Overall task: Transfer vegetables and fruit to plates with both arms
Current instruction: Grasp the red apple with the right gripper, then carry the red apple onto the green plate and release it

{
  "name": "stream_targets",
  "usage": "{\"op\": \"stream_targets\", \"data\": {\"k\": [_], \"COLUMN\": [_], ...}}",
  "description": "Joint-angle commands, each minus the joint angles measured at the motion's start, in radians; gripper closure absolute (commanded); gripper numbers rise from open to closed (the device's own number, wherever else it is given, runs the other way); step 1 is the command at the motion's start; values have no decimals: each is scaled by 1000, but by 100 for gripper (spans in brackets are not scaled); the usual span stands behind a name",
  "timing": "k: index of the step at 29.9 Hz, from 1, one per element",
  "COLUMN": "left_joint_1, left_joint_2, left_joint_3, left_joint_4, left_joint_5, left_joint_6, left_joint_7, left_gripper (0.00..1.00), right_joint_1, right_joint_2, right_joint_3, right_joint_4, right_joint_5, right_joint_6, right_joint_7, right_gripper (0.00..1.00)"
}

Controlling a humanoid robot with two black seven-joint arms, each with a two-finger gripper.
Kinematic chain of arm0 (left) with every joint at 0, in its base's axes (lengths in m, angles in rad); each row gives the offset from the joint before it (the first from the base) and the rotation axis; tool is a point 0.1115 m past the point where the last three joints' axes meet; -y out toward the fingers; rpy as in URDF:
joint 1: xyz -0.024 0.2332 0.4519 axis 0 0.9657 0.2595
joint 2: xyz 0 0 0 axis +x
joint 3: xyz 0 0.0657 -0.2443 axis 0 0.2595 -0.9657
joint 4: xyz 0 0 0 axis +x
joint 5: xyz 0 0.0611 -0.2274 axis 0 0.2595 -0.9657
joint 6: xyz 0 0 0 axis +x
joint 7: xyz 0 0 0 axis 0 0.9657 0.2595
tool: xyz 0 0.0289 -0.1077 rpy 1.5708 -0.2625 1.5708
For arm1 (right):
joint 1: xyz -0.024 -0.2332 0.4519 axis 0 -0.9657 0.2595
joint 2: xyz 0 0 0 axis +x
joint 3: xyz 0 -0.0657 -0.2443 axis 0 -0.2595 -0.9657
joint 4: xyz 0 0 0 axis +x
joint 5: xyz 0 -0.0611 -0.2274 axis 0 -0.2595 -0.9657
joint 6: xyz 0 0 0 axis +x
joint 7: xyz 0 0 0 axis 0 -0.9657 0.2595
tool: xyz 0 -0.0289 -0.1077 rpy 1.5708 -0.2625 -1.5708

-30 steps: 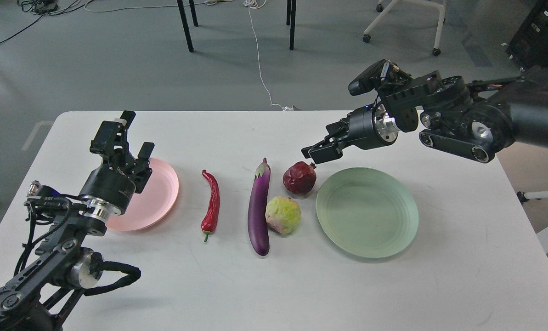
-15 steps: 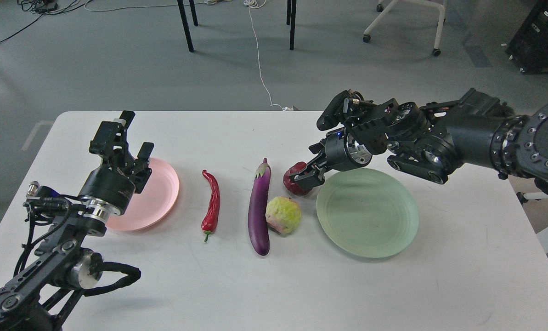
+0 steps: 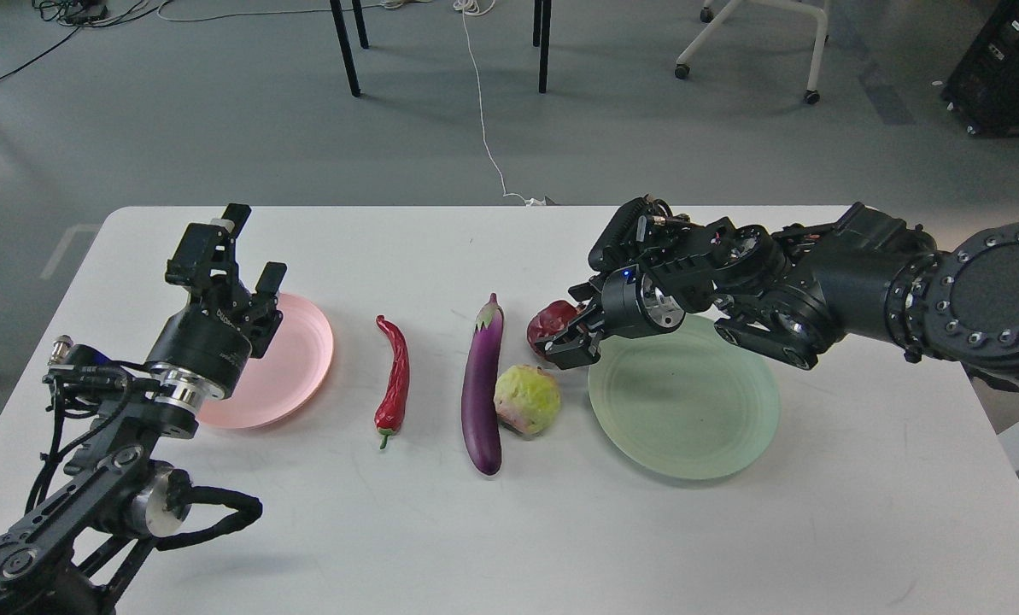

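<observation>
The dark red pomegranate (image 3: 548,322) sits on the white table (image 3: 509,530), half hidden by my right gripper (image 3: 570,333), which has come down over it with a finger on either side and looks open. The bumpy yellow-green fruit (image 3: 526,400) lies just in front of it, next to the purple eggplant (image 3: 482,384). The red chili (image 3: 394,376) lies further left. The mint green plate (image 3: 688,401) is at the right, partly under my right wrist. My left gripper (image 3: 251,249) is open and empty above the left side of the pink plate (image 3: 300,359).
The four items lie in a row between the two plates. Beyond the table's far edge are black chair legs (image 3: 345,51), a white cable (image 3: 483,128) on the grey floor and a white wheeled chair base (image 3: 765,43).
My right arm has swung left and down from above the table onto the pomegranate. The left arm and all other things have stayed still.
</observation>
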State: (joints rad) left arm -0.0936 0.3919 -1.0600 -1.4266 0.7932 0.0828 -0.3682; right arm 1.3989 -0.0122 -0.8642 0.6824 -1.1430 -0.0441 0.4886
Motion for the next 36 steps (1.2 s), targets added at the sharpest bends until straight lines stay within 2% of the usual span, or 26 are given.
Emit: {"op": "stream_targets", "data": {"k": [1, 3, 5, 10, 20, 29, 36], "left_joint_1": [0, 0, 0, 0, 0, 0, 0], "left_joint_2": [2, 7, 8, 19, 21, 31, 35], "left_joint_3": [0, 0, 0, 0, -5, -5, -3], "left_joint_4": [-2, -3, -6, -9, -11, -25, -31], "left_joint_5": [0, 0, 0, 0, 0, 0, -2], "left_joint_6": [0, 0, 0, 0, 2, 2, 2], "left_joint_7": [0, 0, 0, 0, 2, 2, 2], "left_gripper": [2, 2, 2, 2, 2, 2, 2], "right_joint_1": [-6, -8, -8, -5, 90, 270, 252], "right_joint_2": [1, 1, 1, -2, -86, -411, -603], "right_joint_3": [-7, -7, -7, -7, -1, -6, -18], "right_joint_4": [-9, -9, -10, -9, 38, 393, 503], "right_joint_5": [0, 0, 0, 2, 5, -35, -175], "right_joint_6": [0, -2, 0, 0, 1, 27, 47], "right_joint_7": [0, 0, 0, 0, 0, 0, 0], "right_gripper": [23, 41, 51, 57, 58, 57, 55]}}
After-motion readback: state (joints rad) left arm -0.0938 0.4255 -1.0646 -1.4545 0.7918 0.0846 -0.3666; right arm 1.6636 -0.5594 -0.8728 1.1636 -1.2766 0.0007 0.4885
